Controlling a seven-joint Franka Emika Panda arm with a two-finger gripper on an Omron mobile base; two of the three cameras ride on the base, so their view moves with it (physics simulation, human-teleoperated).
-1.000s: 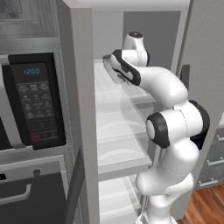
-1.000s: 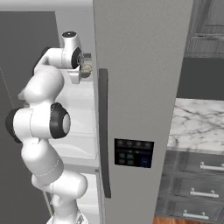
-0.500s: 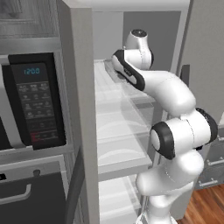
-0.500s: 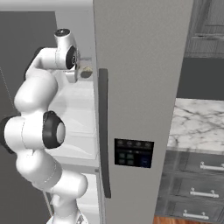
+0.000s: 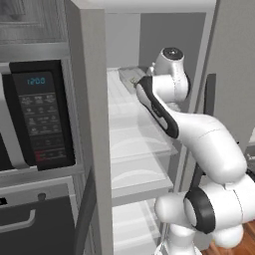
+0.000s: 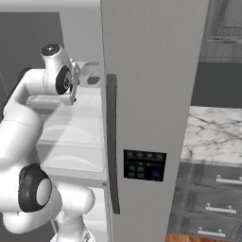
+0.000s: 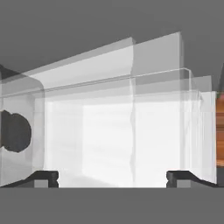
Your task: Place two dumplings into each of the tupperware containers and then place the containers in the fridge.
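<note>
The fridge (image 5: 90, 129) stands open, and my arm reaches up to its top shelf. There a grey see-through tupperware container (image 5: 131, 76) sits; in the right base view the container (image 6: 90, 71) shows beside the door edge with a pale dumpling (image 6: 93, 77) inside. My gripper (image 6: 74, 86) is just in front of it. In the hand view the gripper (image 7: 113, 177) is open, its fingertips (image 7: 43, 177) far apart, with the container's clear wall (image 7: 131, 113) at the left edge. A dark rounded lump (image 7: 15, 131) shows at the left; what it is I cannot tell.
The fridge door (image 6: 151, 94) with its long dark handle (image 6: 111, 142) stands right of my arm. Lower white shelves (image 5: 142, 144) sit under the top one. A black microwave (image 5: 37, 119) and an oven handle (image 5: 20, 219) are at the left; a marble counter (image 6: 212, 137) lies to the right.
The jaws went from shut to wide open, letting go of the container on the top shelf. The hand has drawn back a little from the shelf.
</note>
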